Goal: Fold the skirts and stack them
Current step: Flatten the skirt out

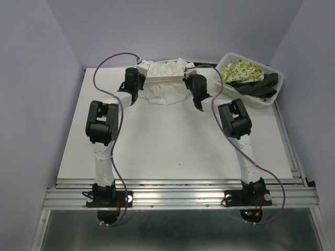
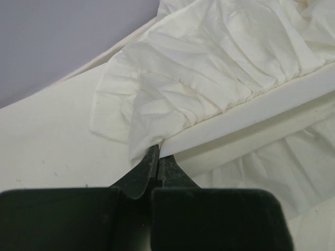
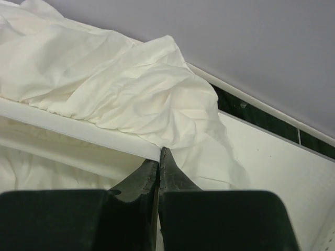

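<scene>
Both arms stretched forward, elbows raised, wrists over far edge of surface (image 1: 172, 141). Left tool (image 2: 157, 152) fully closed, pinching left end of white skirt (image 1: 162, 91) waistband (image 1: 165, 78). Right tool (image 3: 160, 152) fully closed, pinching right end. Waistband taut between them. Lemon skirt (image 1: 241, 69) and black skirt (image 1: 256, 86) in basket (image 1: 278, 77), far right.

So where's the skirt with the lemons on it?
Top view: the lemon-print cloth skirt lies in the white plastic mesh basket, far right, beside the black skirt.

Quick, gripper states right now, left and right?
Left gripper: closed on the white skirt, at one waistband end.
Right gripper: closed on its other end.
</scene>
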Action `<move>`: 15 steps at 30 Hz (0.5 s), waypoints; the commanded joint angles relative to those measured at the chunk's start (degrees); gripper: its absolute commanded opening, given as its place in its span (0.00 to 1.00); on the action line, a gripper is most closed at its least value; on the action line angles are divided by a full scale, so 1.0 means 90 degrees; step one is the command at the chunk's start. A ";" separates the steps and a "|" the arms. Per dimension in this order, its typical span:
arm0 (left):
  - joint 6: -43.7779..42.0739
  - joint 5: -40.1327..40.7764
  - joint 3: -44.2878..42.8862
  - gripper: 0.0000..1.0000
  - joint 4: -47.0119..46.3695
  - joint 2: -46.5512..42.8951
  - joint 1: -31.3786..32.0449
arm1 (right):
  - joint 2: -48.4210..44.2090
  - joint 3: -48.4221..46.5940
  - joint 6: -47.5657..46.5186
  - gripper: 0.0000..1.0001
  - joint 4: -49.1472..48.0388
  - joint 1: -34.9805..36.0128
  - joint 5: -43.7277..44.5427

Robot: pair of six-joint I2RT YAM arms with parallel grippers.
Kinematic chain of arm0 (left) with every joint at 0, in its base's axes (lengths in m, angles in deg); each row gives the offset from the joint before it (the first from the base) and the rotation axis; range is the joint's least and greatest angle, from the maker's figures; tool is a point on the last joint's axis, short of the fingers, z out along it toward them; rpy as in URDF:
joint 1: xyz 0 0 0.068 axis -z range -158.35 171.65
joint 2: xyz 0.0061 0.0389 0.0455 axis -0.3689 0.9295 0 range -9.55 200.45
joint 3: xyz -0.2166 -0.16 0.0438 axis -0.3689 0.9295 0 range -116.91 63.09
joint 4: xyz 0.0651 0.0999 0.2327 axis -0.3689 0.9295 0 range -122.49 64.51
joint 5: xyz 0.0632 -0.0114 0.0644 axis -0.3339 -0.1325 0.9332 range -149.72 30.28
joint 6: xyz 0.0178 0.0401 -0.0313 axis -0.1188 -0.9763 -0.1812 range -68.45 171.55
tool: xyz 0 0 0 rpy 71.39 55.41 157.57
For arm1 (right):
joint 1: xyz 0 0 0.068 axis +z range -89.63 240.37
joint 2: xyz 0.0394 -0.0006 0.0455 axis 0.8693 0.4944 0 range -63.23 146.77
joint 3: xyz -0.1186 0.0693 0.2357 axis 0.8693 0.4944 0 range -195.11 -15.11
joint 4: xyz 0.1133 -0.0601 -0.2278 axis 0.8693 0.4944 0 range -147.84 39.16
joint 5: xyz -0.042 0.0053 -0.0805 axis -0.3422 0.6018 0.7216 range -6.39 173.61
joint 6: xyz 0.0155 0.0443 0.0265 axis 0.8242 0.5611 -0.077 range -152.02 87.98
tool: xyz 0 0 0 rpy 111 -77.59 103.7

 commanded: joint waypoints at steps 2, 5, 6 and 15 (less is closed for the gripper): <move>-0.0037 0.0486 0.0366 0.00 -0.0592 -0.1230 -0.0314 | -0.1055 0.0086 -0.0022 0.01 -0.0680 -0.0352 0.0481; -0.0018 0.0407 0.0522 0.00 -0.0592 -0.1436 -0.0314 | -0.1289 0.0076 0.0037 0.01 -0.0319 -0.0352 0.0237; -0.0018 0.0378 0.0552 0.00 -0.0582 -0.1563 -0.0314 | -0.1415 0.0047 0.0076 0.01 -0.0085 -0.0352 0.0082; -0.0262 0.0553 0.0065 0.00 -0.0504 -0.1380 -0.0314 | -0.1310 -0.0597 0.0047 0.01 0.0629 -0.0352 -0.0115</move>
